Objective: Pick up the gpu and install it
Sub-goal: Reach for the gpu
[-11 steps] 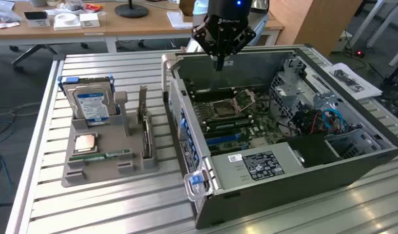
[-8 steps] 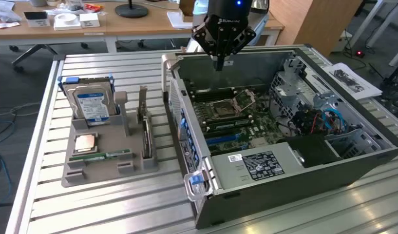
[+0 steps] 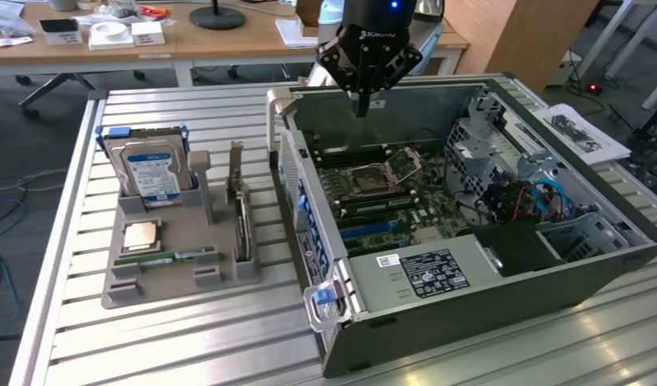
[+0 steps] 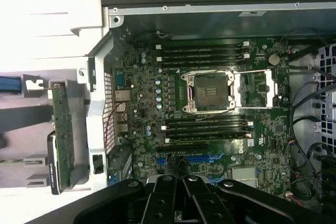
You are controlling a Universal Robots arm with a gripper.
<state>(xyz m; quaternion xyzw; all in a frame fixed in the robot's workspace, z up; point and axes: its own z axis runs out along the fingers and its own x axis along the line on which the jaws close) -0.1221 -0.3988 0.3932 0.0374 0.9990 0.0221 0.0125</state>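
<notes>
gpu [image 3: 242, 229] edge-on in holder [image 3: 162, 280], hand [image 3: 363, 108] closed

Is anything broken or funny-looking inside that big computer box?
Nothing looks broken or spilled. The one odd bit: the square silver processor socket on the green motherboard is empty, with its metal latch frame flipped open.

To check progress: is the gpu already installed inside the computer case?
No, the gpu stands on edge in the grey holder beside the computer case.
</notes>
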